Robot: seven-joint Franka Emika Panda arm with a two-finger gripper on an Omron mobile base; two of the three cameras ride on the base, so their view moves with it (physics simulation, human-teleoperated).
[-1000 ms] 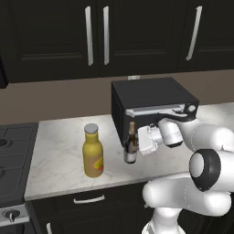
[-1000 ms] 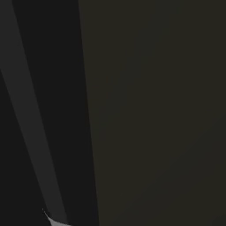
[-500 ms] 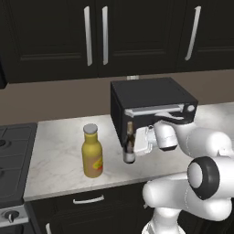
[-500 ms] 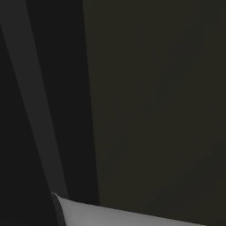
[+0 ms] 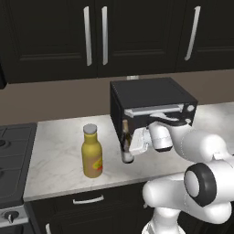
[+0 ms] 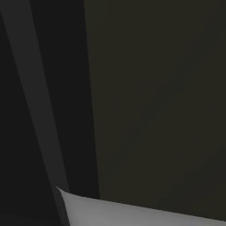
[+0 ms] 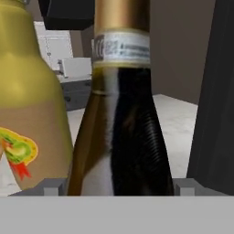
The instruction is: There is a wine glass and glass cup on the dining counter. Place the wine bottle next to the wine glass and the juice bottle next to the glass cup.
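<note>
My gripper (image 5: pixel 128 147) holding wine bottle (image 5: pixel 126 142) on small counter (image 5: pixel 55 155); juice bottle (image 5: pixel 92 151) stands nearby.

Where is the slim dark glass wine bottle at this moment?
In the left base view the slim dark glass wine bottle stands on the marble kitchen counter, between the plump yellow juice bottle and the gripper.

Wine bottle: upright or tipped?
Upright. The wine bottle stands on the counter, neck straight up, between the fingers.
</note>
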